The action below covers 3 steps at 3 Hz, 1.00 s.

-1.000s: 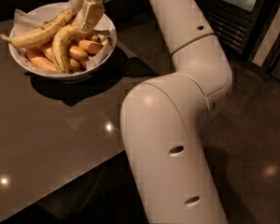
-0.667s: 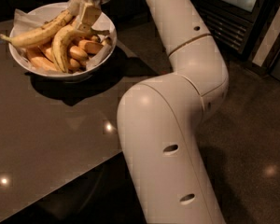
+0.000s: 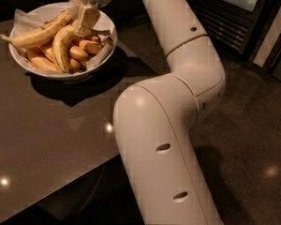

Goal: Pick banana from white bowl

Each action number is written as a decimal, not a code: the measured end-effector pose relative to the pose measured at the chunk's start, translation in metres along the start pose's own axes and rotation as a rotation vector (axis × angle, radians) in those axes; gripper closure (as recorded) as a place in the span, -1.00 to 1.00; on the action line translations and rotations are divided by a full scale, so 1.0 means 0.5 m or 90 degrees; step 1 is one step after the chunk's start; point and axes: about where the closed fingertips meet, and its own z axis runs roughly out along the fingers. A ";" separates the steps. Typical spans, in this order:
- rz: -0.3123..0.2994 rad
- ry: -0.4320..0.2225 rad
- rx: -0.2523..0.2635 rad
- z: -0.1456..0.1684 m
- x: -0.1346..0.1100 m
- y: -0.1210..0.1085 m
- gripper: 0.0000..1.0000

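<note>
The white bowl (image 3: 18,60) stands at the far left of the dark table and is lined with crinkled white paper. The strongly curved yellow banana (image 3: 60,48) lies in it, its upper end reaching up to my gripper (image 3: 85,21). The gripper hangs over the bowl's right half, right at that upper end of the banana and touching or nearly touching it. A straighter long banana (image 3: 35,34) lies across the bowl's back. Short orange bananas (image 3: 79,53) lie under both.
The dark glossy table (image 3: 47,139) stretches forward from the bowl, its edge running diagonally to the right. My own white arm (image 3: 164,125) fills the middle of the view. A dark cabinet with a slatted front (image 3: 229,18) stands at the back right on a speckled floor.
The gripper stays at the curved banana's upper end over the bowl. The arm's elbow has drifted slightly to the left. The bananas have not visibly moved.
</note>
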 end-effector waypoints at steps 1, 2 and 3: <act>0.006 0.009 -0.007 0.012 0.005 -0.001 -0.02; 0.012 0.017 -0.013 0.024 0.012 -0.002 0.04; 0.019 0.022 -0.019 0.032 0.023 0.000 0.04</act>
